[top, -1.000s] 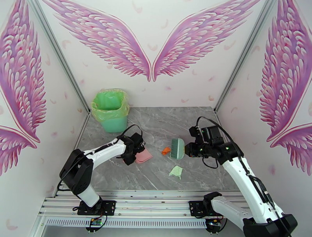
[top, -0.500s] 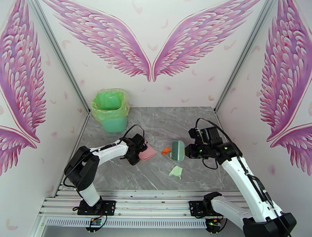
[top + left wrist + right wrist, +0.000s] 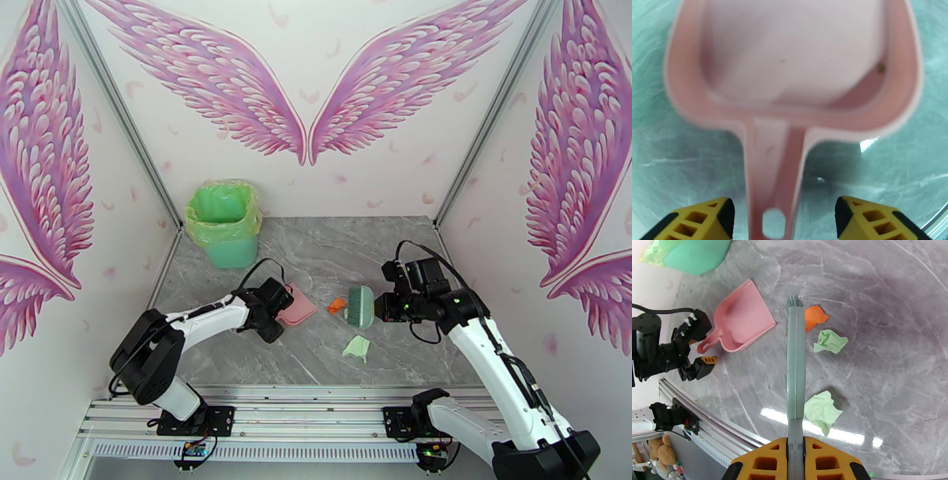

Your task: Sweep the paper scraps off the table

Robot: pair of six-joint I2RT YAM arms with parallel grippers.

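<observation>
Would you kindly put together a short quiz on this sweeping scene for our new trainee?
1. True or false: the left gripper is clamped on the handle of the pink dustpan.
2. What does the right gripper hold? A) a paper scrap B) the brush C) a bin bag
3. In the right wrist view, how many paper scraps lie on the table?

Key
1. False. Its jaws stand open on either side of the handle, apart from it.
2. B
3. Three: one orange and two pale green.
</observation>
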